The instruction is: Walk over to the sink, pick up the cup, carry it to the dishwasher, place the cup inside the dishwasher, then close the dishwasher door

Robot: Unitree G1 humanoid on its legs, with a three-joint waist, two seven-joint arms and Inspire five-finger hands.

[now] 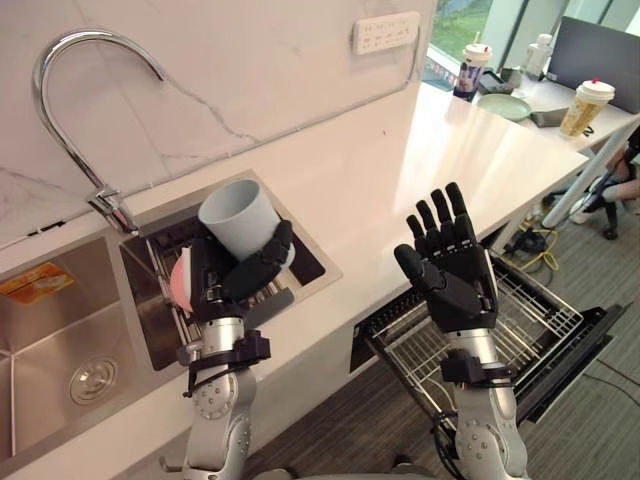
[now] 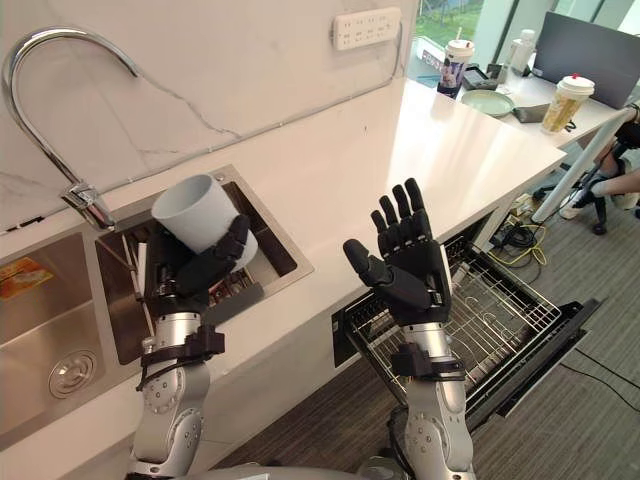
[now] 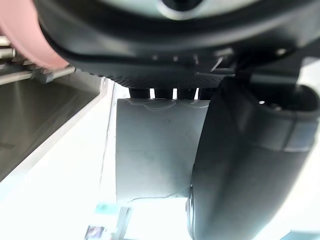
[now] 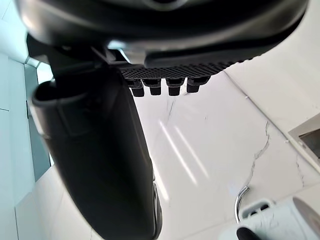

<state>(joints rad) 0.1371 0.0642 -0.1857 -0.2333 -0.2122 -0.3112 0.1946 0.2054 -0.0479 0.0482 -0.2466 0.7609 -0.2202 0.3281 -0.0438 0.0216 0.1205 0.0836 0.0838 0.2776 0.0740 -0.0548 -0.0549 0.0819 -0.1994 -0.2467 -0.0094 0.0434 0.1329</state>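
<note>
Pale marble-look wall rises behind a long white worktop (image 1: pixel 420 160), with a power socket (image 1: pixel 386 32) set in it and a curved chrome tap (image 1: pixel 111 206) at its foot. Below the tap lie a steel sink (image 1: pixel 50 335) and, beside it, a smaller recessed compartment (image 1: pixel 310 265) with a dark rack in it. The left hand (image 1: pixel 215 285) is raised over that compartment, fingers and thumb wrapped round the pale grey cup (image 1: pixel 235 215), which is held clear of the rack and tilted, mouth towards the wall. The right hand (image 1: pixel 460 275) stands empty at the worktop's front edge, fingers straight and pointing up. Beneath it the dishwasher door (image 1: pixel 570 370) hangs open with the wire rack (image 1: pixel 535 315) pulled out. Two takeaway drinks (image 1: pixel 587 105) stand on a far table.
</note>
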